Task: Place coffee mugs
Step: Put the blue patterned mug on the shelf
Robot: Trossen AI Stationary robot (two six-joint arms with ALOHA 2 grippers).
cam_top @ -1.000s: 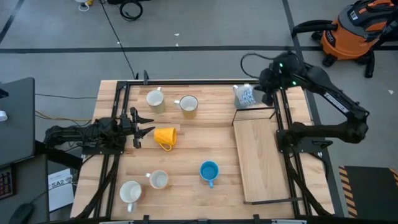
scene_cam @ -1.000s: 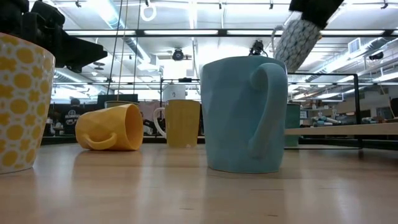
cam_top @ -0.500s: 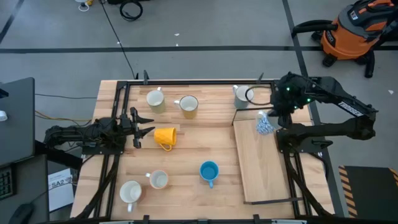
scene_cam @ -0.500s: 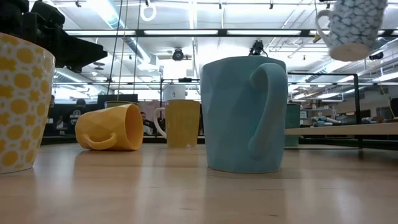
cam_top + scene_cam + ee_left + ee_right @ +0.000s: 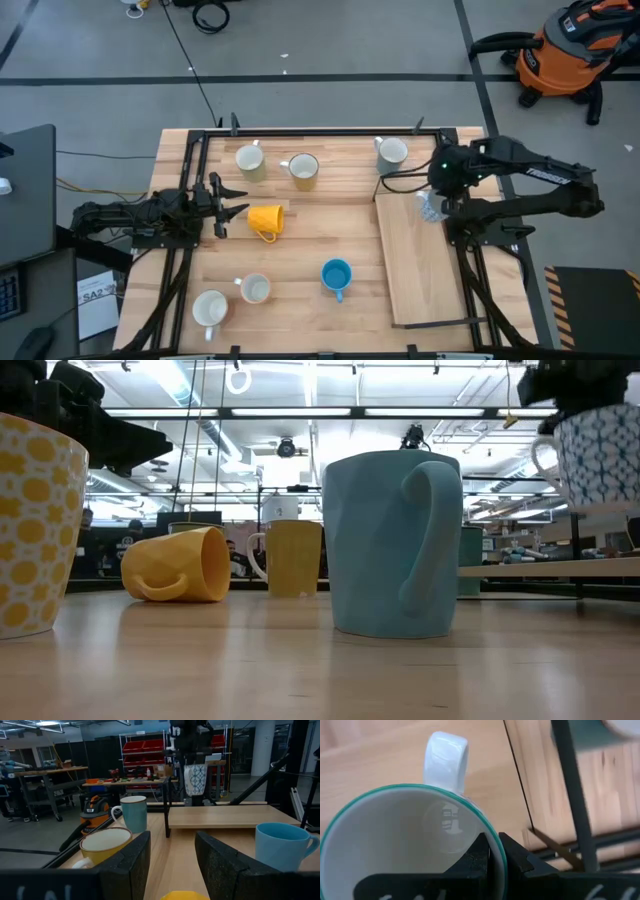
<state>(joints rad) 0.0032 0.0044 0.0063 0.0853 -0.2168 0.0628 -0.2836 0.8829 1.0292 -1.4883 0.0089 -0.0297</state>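
Note:
My right gripper (image 5: 438, 194) is shut on a white coffee mug with dark print (image 5: 428, 209), held over the far end of the raised wooden board (image 5: 420, 270). The mug (image 5: 600, 455) hangs upright, clear above the board. My left gripper (image 5: 236, 210) waits open at the table's left, just beside a yellow mug (image 5: 265, 220) that lies on its side. A blue mug (image 5: 336, 275) stands upright near the middle front. Two cream mugs (image 5: 249, 160) (image 5: 303, 168) and a pale mug (image 5: 391, 151) stand along the far edge. My right gripper pinches the printed mug's rim (image 5: 487, 832), about a quarter turn round from the handle (image 5: 445, 757). One finger (image 5: 477, 857) is inside the mug and the other is outside. The fingers come from above, pointing down. The mug hangs upright, lifted clear of the board.
Two more light mugs (image 5: 256, 289) (image 5: 210, 308) stand at the front left. Black frame rails (image 5: 455, 160) run along the table's edges, close to the board's right side. An orange shop vacuum (image 5: 565, 50) sits on the floor beyond the far right corner.
My right gripper has carried the printed mug from the far edge toward the near edge and down, over the board's far end. It has tipped to point down, and the mug has swung from tilted to upright.

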